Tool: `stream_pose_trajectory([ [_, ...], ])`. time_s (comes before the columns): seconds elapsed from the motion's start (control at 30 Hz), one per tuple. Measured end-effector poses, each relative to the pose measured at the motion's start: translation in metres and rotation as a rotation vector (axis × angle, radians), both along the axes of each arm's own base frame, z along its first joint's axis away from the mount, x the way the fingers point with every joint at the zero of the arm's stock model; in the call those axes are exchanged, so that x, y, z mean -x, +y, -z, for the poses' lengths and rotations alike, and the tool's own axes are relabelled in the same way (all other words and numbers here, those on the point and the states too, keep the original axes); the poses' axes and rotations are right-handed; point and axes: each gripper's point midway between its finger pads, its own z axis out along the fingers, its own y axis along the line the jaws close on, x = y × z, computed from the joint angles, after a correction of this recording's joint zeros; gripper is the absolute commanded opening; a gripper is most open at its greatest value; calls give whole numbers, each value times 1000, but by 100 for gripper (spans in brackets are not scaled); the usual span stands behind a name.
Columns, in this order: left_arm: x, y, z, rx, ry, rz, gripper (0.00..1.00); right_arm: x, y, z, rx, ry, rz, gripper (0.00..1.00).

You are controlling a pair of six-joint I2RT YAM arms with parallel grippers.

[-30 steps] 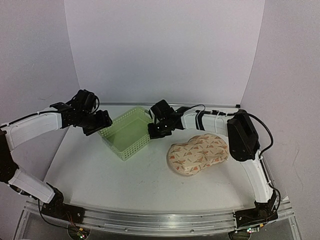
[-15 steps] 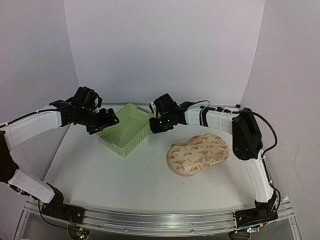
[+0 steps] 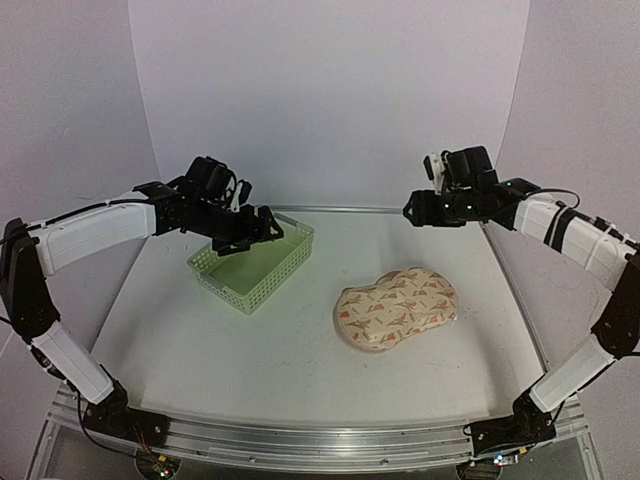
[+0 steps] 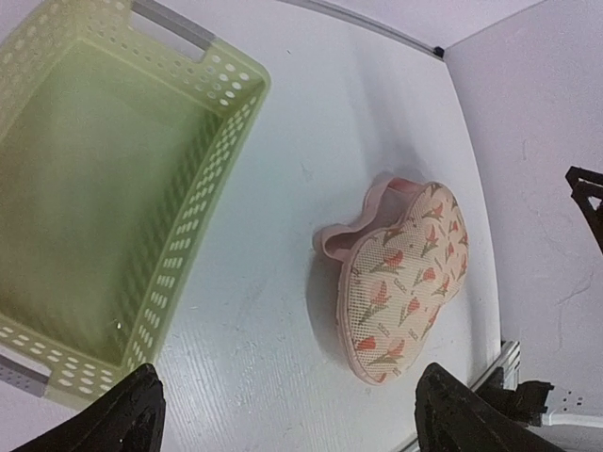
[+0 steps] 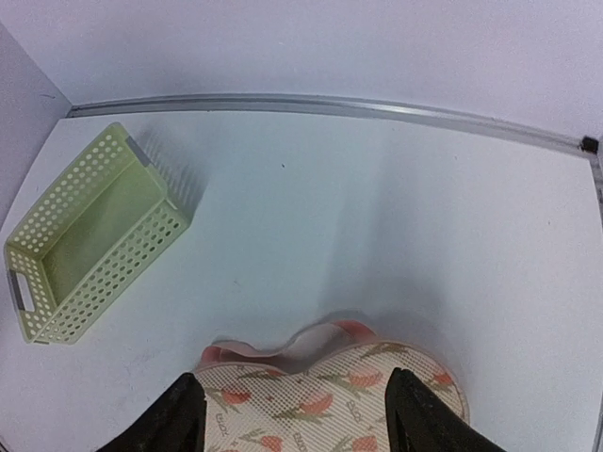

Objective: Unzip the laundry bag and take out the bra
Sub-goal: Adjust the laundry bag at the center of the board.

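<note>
The laundry bag (image 3: 397,308) lies flat on the table right of centre, a beige peanut-shaped pouch with reddish-brown and green motifs. A pink band runs along its far edge (image 5: 283,350). The bra is hidden. My left gripper (image 3: 258,228) hovers open over the green basket, with the laundry bag (image 4: 400,282) off to its right on the table. My right gripper (image 3: 412,210) hangs high at the back right, open and empty, looking down on the laundry bag (image 5: 320,391). Neither gripper touches the bag.
A light green slotted basket (image 3: 230,283) stands empty at the back left of the table, also seen in the left wrist view (image 4: 203,188) and the right wrist view (image 5: 94,235). White walls enclose the back and sides.
My right gripper left the basket's rim, opened, and swung up to the back right. My left gripper moved right over the basket, opening wider. The basket turned slightly.
</note>
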Motion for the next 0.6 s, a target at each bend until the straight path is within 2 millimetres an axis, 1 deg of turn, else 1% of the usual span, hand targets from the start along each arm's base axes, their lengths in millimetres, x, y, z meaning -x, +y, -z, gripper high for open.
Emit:
stream_pose_trajectory([
  [0.07,3,-17,3,2,12,41,93,6,-22,15,5,40,25,75],
  [0.2,12,-58,11,14,30,134,93,18,-58,54,7,153,62,80],
  [0.33,23,-91,29,16,66,210,93,29,-90,87,-16,251,118,89],
  [0.47,31,-121,56,13,119,271,93,36,-114,107,-38,313,184,93],
  [0.6,40,-142,83,13,183,317,93,35,-130,119,-81,342,225,94],
])
